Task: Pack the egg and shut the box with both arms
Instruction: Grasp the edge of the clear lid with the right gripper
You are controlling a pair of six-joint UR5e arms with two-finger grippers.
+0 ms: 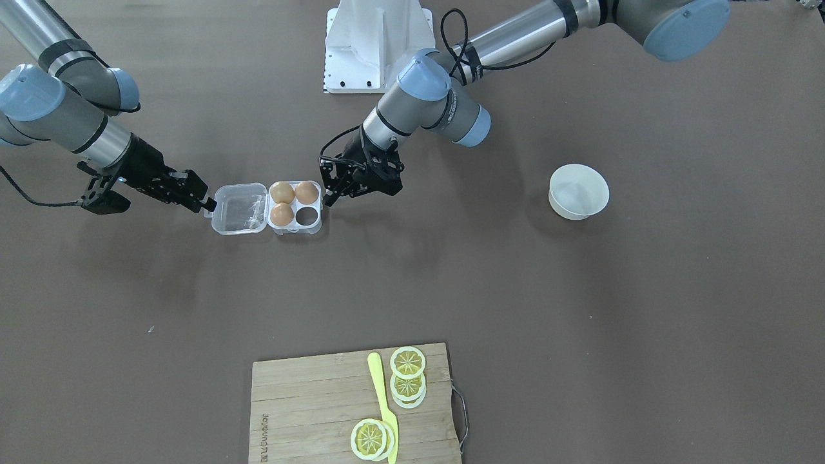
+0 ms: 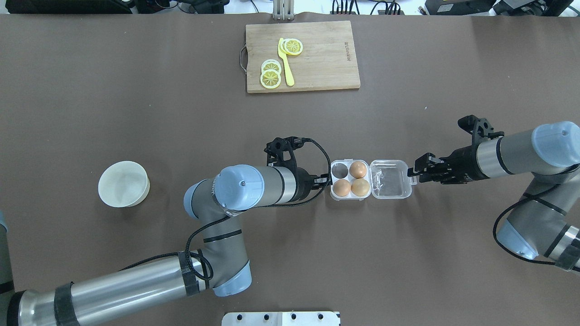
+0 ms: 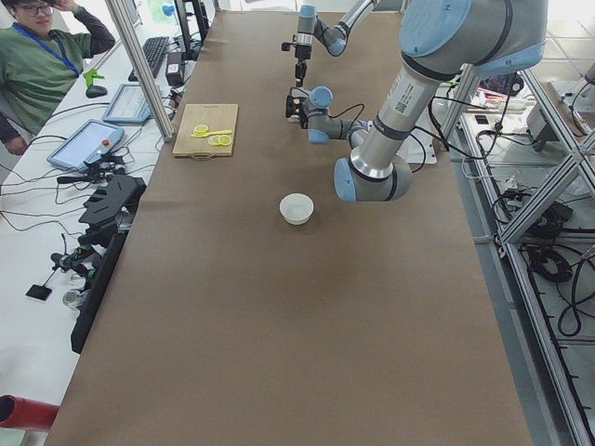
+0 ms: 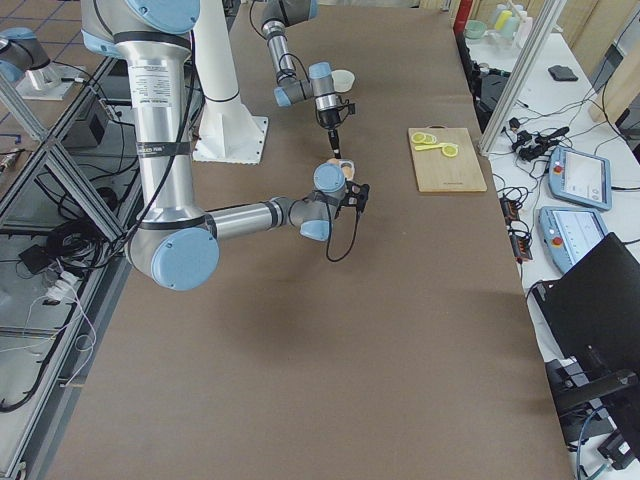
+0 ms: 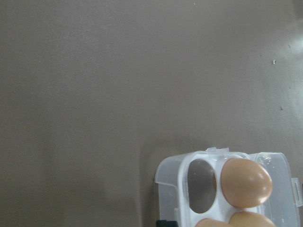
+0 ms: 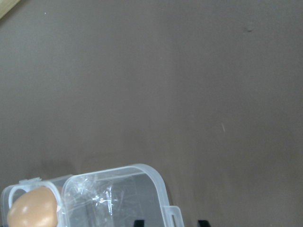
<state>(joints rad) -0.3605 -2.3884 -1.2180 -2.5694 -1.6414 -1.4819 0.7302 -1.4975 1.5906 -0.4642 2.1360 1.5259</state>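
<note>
Open box (image 1: 308, 216) sits on the desk (image 1: 515, 290), three eggs (image 1: 281, 191) cupped; lid (image 1: 240, 207) lies flat toward the right hand (image 1: 205, 203), whose narrowly parted fingertips (image 6: 138, 222) flank the latch tab (image 6: 173, 215); left hand (image 1: 329, 193) is just beside the opposite side, spread unclear.

Box (image 2: 389, 179) flanked end-on by left gripper (image 2: 324, 180) and right gripper (image 2: 411, 173); open tabletop (image 2: 371, 235) along both long sides; bowl (image 2: 123, 184) and cutting board (image 2: 317, 63) well apart.

Illegible brand stamp (image 2: 348, 51) on the wooden cutting board (image 2: 317, 68)
</note>
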